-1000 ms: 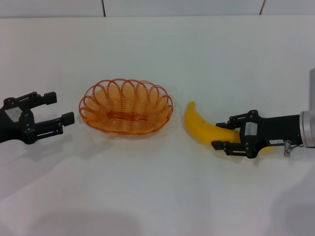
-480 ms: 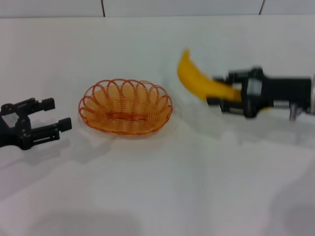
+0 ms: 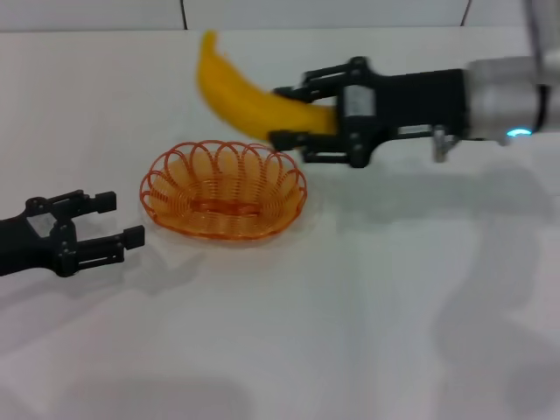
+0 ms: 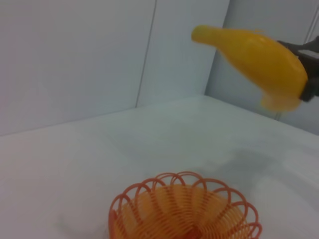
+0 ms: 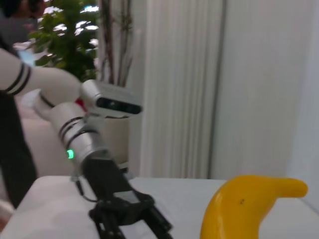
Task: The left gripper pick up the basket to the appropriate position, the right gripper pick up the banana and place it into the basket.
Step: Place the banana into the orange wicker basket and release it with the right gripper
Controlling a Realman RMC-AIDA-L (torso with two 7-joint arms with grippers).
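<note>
Banana (image 3: 241, 92) has been lifted and carried left by the right gripper (image 3: 293, 118), clamped at one end, now above the basket's (image 3: 224, 190) far rim. Left gripper (image 3: 105, 223) is parked open left of the basket. Banana judged light, smooth, slippery; mid-body hold safer.

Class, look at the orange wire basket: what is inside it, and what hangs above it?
Inside the basket only its own wire floor shows. Above its far rim, the right gripper holds the banana in the air. The left gripper waits open beside it.

Banana (image 3: 236, 96) tip blurred, perhaps
</note>
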